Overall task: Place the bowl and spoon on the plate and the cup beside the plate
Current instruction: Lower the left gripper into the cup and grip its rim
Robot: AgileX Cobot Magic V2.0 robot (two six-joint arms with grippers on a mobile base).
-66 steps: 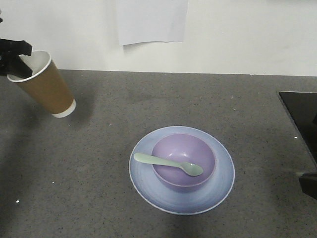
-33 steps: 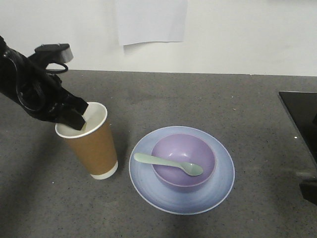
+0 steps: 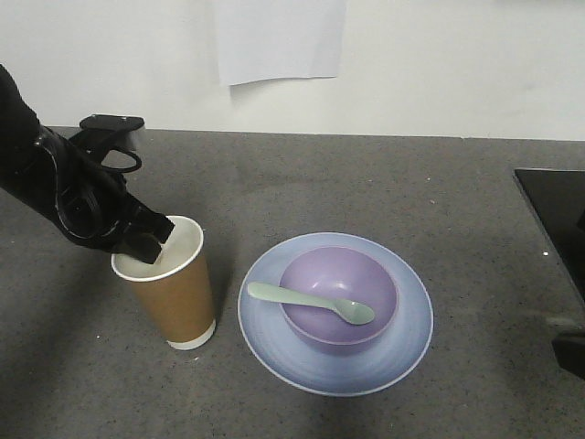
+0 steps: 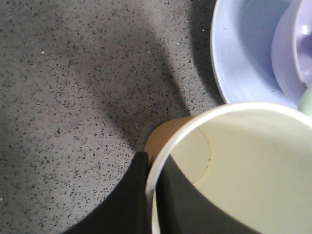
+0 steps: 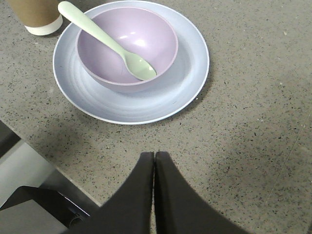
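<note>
Cup upright beside the plate, left pincer on its rim

The cup (image 3: 170,288) stands upright on the grey speckled table (image 3: 384,183), just to the left of the plate (image 3: 402,343) in the front view, close to its edge with a thin gap between them. The left gripper (image 3: 154,240) grips the cup at the far left part of its white rim, one finger (image 4: 134,195) outside the brown wall and the other dipping into the white inside; the wrist view shows the rim pinched between them.

The bowl (image 3: 338,293) sits in the middle of the plate. The spoon (image 3: 311,303) lies across the bowl, its oval head resting inside and its handle leaning over the bowl's left edge, pointing toward the cup.

The right gripper (image 5: 154,168) hangs over bare table, apart from the plate, with its two dark fingers (image 5: 139,190) pressed together and nothing between them. A sheet of white paper (image 3: 279,41) is on the wall behind the table, and a black panel (image 3: 553,215) shows at the right edge
</note>
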